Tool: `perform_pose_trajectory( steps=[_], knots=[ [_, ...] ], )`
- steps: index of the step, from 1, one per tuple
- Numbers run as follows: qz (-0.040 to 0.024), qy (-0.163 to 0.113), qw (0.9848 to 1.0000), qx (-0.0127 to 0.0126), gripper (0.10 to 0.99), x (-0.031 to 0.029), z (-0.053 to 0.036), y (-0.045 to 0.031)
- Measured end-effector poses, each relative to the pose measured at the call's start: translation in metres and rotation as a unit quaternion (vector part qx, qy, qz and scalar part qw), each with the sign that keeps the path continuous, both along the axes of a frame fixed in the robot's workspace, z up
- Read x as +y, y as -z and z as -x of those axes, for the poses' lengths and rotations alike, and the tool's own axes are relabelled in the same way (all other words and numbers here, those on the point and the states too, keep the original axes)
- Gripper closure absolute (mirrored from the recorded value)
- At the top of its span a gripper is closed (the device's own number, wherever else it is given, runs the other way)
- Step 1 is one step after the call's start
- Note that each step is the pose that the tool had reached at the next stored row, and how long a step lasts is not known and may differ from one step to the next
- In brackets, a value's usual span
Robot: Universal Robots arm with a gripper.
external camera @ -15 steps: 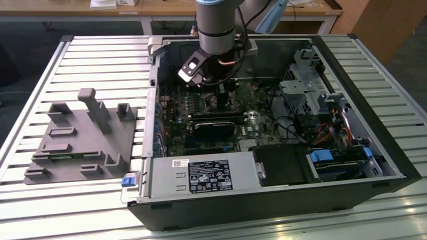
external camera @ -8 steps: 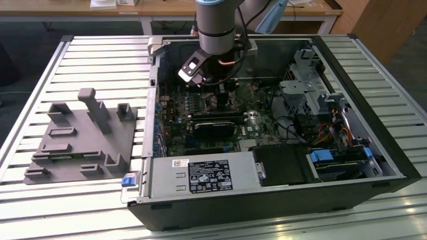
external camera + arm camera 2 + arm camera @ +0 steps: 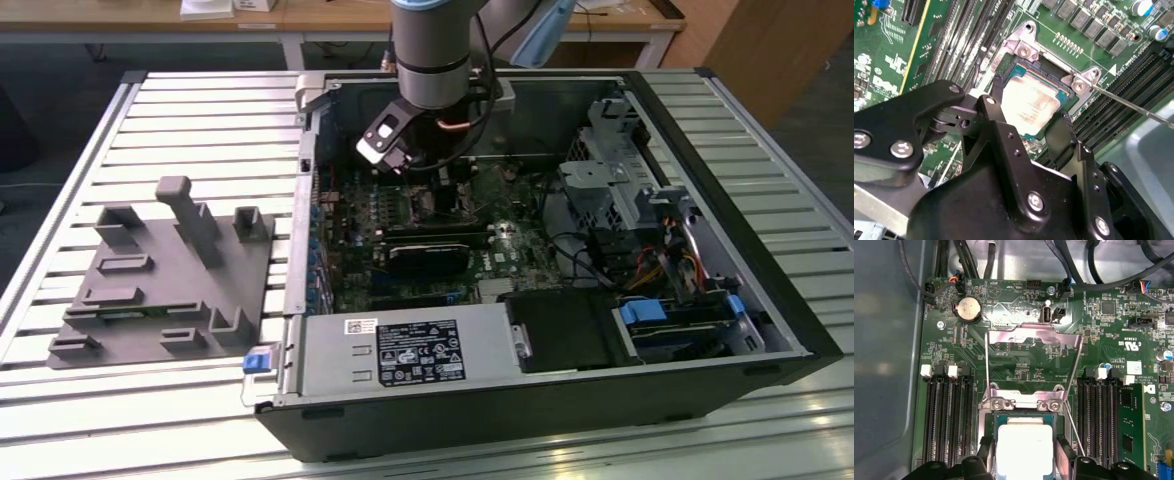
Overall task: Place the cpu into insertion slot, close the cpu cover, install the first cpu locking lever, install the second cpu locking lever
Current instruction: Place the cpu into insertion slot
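Open claw is over small square grey-metal-topped cpu (image 3: 1024, 450) in silver-rimmed dark square insertion slot (image 3: 1024, 50); thin silvery frame cover (image 3: 1034, 332) stands raised. Risk: claw bump could leave chip askew, jamming cover.

Grey arm (image 3: 434, 50), black gripper (image 3: 1031, 102).
Arm tube grey with black ring, black cable alongside; gripper links matte black, silver screws, small holes.

Bright, even light covers the ribbed silvery metal tabletop (image 3: 160, 110), glare streaking its near edge. The open black computer case (image 3: 534, 420) is dimmer inside. In the first wrist view, glare whitens the small square metal-topped cpu (image 3: 1021, 450).
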State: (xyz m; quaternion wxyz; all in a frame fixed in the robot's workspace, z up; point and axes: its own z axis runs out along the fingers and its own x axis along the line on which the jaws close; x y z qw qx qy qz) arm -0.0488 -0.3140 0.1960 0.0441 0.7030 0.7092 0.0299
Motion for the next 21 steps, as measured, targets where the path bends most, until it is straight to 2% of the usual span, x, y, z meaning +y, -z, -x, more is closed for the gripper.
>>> perform_pose_trajectory(
  steps=[3, 4, 6, 7, 8, 9, 10, 12, 13, 16, 18, 21],
  knots=[
    [-0.0003, 0.0, 1.0, 0.0004, 0.478, 0.0, -0.0002, -0.0051],
    [-0.0007, 0.0, 1.0, 0.002, 0.478, 0.0, -0.0008, -0.0067],
    [-0.0019, 0.0, 1.0, 0.0078, 0.49, 0.0, -0.0027, -0.0071],
    [-0.0021, 0.0, 0.9999, 0.0113, 0.557, -0.0001, -0.0037, -0.0072],
    [-0.0031, 0.0, 0.9999, 0.0152, 0.557, -0.0004, -0.0046, -0.0073],
    [-0.0064, 0.0, 0.9998, 0.0171, 0.675, -0.0006, -0.0052, -0.0074],
    [-0.0115, 0.0, 0.9998, 0.0184, 0.675, -0.0008, -0.0055, -0.0074],
    [-0.0186, 0.0, 0.9996, 0.0211, 0.792, -0.0011, -0.0064, -0.0077],
    [-0.0197, 0.0, 0.9995, 0.023, 0.792, -0.0012, -0.0071, -0.0076],
    [-0.0211, 0.0, 0.9994, 0.0281, 0.969, -0.0017, -0.0089, -0.008],
    [-0.0214, 0.0, 0.9993, 0.0303, 0.98, -0.0018, -0.0094, -0.0086],
    [-0.0217, 0.0, 0.9993, 0.0314, 0.98, -0.0018, -0.0095, -0.0103]
  ],
)
